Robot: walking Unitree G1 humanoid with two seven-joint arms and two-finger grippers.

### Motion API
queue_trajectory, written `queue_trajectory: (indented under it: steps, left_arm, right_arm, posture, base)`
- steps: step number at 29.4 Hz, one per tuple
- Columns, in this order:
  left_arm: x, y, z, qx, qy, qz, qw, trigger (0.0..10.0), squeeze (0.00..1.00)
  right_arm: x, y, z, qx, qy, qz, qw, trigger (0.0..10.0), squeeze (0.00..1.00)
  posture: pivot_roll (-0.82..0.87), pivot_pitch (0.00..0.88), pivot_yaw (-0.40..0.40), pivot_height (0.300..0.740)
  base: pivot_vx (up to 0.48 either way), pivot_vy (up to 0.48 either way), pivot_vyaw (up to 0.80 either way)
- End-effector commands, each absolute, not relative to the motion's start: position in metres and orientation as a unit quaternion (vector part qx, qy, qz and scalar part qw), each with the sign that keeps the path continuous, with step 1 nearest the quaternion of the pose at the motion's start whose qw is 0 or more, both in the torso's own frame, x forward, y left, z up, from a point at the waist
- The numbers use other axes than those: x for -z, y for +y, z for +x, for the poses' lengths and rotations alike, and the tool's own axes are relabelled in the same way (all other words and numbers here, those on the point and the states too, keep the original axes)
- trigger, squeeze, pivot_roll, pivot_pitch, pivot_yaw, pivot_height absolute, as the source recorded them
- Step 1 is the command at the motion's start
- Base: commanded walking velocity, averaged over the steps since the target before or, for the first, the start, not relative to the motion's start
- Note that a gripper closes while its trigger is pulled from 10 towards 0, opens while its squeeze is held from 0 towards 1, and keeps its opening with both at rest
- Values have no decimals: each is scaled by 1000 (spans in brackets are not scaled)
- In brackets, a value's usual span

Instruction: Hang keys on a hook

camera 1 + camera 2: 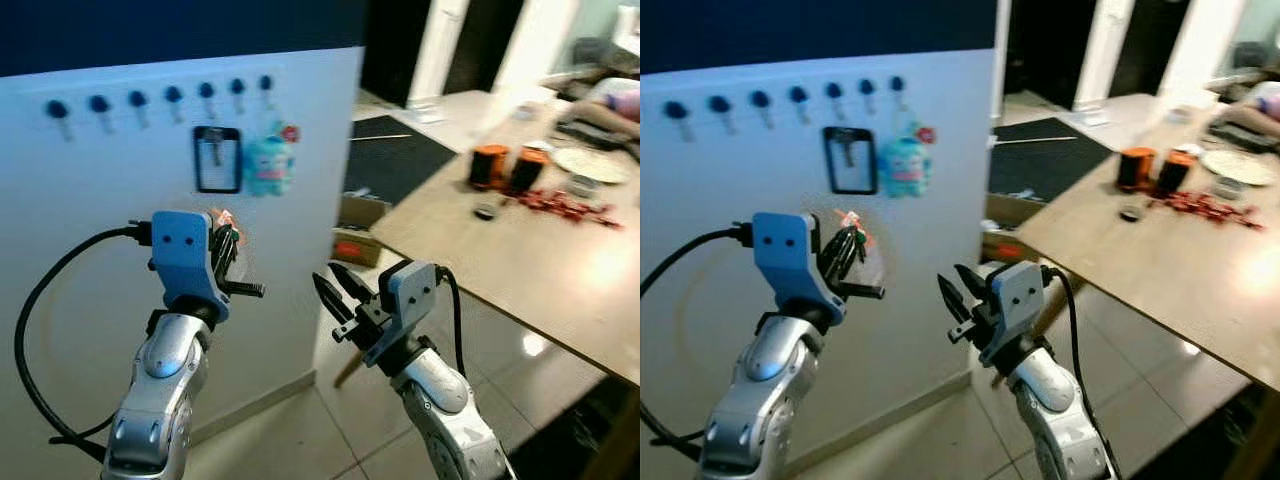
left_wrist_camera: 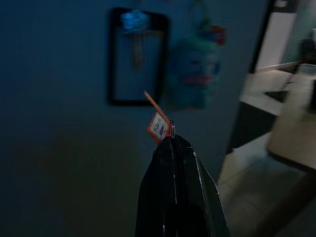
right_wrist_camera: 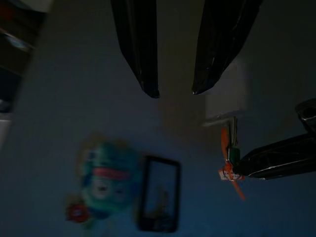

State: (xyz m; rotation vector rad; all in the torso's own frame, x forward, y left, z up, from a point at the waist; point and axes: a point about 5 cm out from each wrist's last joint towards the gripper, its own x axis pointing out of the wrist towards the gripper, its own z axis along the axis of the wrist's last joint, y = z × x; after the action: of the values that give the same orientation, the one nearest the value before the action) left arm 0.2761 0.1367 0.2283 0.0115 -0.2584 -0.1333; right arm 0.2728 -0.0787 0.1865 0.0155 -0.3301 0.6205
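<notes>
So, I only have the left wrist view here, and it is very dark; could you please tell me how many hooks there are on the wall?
Observer: Seven dark hooks run in a row along the white wall, above the left gripper.
Operator: Thank you. Are any of them taken?
Observer: A black-framed card and a teal plush toy hang from hooks towards the right end; the hooks further left look free.
Operator: And where is the other arm?
Observer: The right gripper is raised beside the left one, fingers open and holding nothing, while the left is shut on the keys with the orange tag.
</notes>
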Motion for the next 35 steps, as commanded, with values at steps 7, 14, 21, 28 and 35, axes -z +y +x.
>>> queue_trajectory:
  steps: [7, 14, 21, 28, 35]
  left_arm:
    - [-227, 137, 277, 70, -126, 19, 989, 10000, 0]
    - [-226, 137, 277, 71, -125, 19, 989, 10000, 0]
    - [-225, 137, 277, 72, -123, 19, 990, 10000, 0]
    - [-225, 137, 276, 72, -122, 19, 990, 10000, 0]
    - [-224, 137, 276, 70, -120, 20, 990, 10000, 0]
  right_arm:
    - [-184, -81, 274, -298, -159, 2, 941, 10000, 0]
    - [-184, -81, 274, -298, -159, 1, 941, 10000, 0]
    - [-183, -81, 273, -298, -158, 1, 941, 10000, 0]
    - [-183, -81, 272, -298, -158, 1, 941, 10000, 0]
    - [-183, -81, 272, -298, -158, 2, 941, 10000, 0]
  posture:
    - [128, 69, -41, 740]
    - [128, 67, -40, 740]
    - [127, 68, -38, 740]
    - [126, 73, -38, 740]
    - [127, 80, -38, 740]
  base:
    - [0, 0, 794]
    - [0, 0, 794]
    - [0, 0, 794]
    - [0, 0, 794]
    - [0, 0, 794]
